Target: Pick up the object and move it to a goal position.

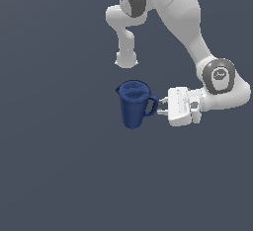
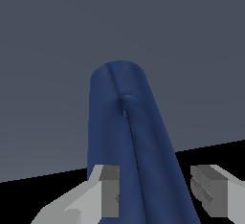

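Plain grey worktop carries the blue pitcher (image 1: 133, 104), upright. Beside its handle (image 1: 151, 106), the end effector (image 1: 160, 107) is spread, fingers (image 2: 111, 189) straddling the handle. Stiff, probably light and slick plastic; gripping the handle firmly seems best.

The arm (image 1: 178, 13) descends from the top of the exterior view, bends at a grey-capped joint (image 1: 218, 75) on that view's right, and turns back toward its left. The wrist is held roughly horizontal, with the white hand block (image 1: 179, 106) pointing toward the exterior view's left. The gripper (image 1: 159, 107) extends from that block. In the wrist view, two grey-padded fingers (image 2: 111, 189) stand well apart, so the jaws are spread wide. A dark blue body fills much of the gap between them. Contact between the pads and that body cannot be confirmed from either view.
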